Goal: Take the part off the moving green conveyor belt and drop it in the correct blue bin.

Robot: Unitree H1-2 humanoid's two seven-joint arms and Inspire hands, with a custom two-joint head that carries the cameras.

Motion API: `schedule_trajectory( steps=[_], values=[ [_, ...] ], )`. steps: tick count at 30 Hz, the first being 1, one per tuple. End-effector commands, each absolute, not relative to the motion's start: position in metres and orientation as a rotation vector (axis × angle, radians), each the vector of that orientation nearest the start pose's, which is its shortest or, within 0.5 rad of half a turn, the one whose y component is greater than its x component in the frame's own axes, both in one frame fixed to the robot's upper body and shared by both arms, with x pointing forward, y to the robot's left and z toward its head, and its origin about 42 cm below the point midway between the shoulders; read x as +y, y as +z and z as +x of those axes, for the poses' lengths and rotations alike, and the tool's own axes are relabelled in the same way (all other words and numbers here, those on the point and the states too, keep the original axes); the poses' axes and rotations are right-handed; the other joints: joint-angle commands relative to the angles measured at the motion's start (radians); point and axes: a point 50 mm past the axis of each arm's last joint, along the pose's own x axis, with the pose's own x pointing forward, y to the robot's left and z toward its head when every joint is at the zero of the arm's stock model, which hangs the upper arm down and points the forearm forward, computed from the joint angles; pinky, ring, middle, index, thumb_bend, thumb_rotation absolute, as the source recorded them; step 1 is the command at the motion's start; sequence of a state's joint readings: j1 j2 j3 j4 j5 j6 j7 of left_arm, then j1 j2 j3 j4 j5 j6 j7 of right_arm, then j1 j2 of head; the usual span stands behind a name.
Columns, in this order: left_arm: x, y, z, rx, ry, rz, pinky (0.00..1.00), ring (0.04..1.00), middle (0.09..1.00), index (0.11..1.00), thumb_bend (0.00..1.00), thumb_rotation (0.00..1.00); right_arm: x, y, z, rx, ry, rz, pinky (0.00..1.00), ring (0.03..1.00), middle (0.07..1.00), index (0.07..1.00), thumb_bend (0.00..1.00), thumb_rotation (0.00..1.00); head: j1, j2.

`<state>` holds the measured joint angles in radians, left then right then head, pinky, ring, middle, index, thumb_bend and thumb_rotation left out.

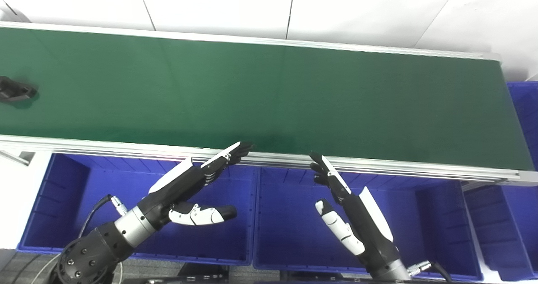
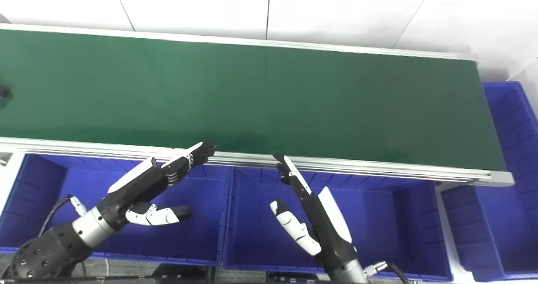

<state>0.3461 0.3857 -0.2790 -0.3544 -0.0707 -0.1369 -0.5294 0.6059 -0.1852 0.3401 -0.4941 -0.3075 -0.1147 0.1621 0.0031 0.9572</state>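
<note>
green conveyor belt [image 1: 269, 99] runs left to right behind a row of blue plastic bins [image 1: 290, 229]. small black part [image 1: 14, 91] on belt at far left. another blue bin [image 1: 525, 107] beyond belt's right end. both hands over the bins, left hand [image 1: 191, 191], right hand [image 1: 349, 210].

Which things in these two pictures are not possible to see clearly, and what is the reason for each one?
- Dark part on the green belt: cut by the left edge in the left eye view, nearly gone in the right eye view; its shape is unclear.
- Far-right blue bin: cut by the right edge and partly behind the belt's end; contents unseen.
- Middle bin floor: partly covered by the right hand.
- Left bin floor: partly covered by the left hand.
</note>
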Motion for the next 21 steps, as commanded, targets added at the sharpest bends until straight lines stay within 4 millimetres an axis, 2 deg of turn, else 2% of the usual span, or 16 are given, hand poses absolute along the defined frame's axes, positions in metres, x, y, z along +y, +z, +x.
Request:
schedule_trajectory(
  steps=[1, 21],
  values=[
    [0.2287, 0.1211, 0.1465, -0.058, -0.844, 0.218, 0.99, 1.000, 1.000, 1.000, 0.37, 0.57, -0.1781, 0.1308, 0.0802, -0.041, 0.427, -0.300, 0.89, 0.950, 0.978, 0.976, 0.39, 1.00, -0.001, -0.002],
    [0.2293, 0.1225, 0.1450, -0.062, -0.847, 0.216, 1.00, 1.000, 1.000, 1.000, 0.37, 0.57, -0.1778, 0.1325, 0.0778, -0.044, 0.422, -0.290, 0.89, 0.948, 0.977, 0.974, 0.40, 1.00, 0.000, 0.006]
  ],
)
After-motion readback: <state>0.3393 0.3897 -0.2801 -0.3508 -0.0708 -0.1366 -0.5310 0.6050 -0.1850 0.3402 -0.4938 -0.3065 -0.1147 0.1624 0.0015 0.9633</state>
